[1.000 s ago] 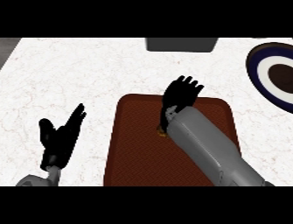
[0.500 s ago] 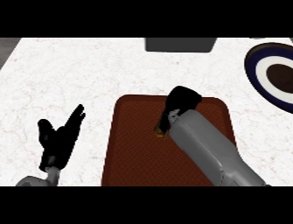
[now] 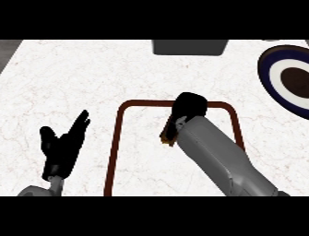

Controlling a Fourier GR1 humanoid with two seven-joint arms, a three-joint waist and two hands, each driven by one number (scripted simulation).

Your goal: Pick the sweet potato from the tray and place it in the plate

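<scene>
A white marbled table (image 3: pixel 116 73) carries a brown tray (image 3: pixel 112 152) at lower centre; in this view only the tray's rim reads as brown, the interior appearing pale like the surrounding surface. The right robot hand (image 3: pixel 189 107) is lowered over the upper part of the tray, its fingers bent downward and bunched, with the grey forearm running back to the lower right edge. Just beneath the wrist, on the left side of the forearm, a small orange-brown sliver of the sweet potato (image 3: pixel 167 137) is visible inside the tray; most of it is hidden by the arm. Whether the fingers have actually closed on it cannot be determined, since the contact area is covered. The left robot hand (image 3: pixel 62 146) rests open at the lower left, outside the tray, fingers straight and pointing up and to the right, holding nothing. A round plate (image 3: pixel 274 78) with a dark blue rim, white ring and dark brown centre lies at the right edge, well apart from the tray. A dark grey rectangular object (image 3: pixel 188 47) sits at the table's top edge.
</scene>
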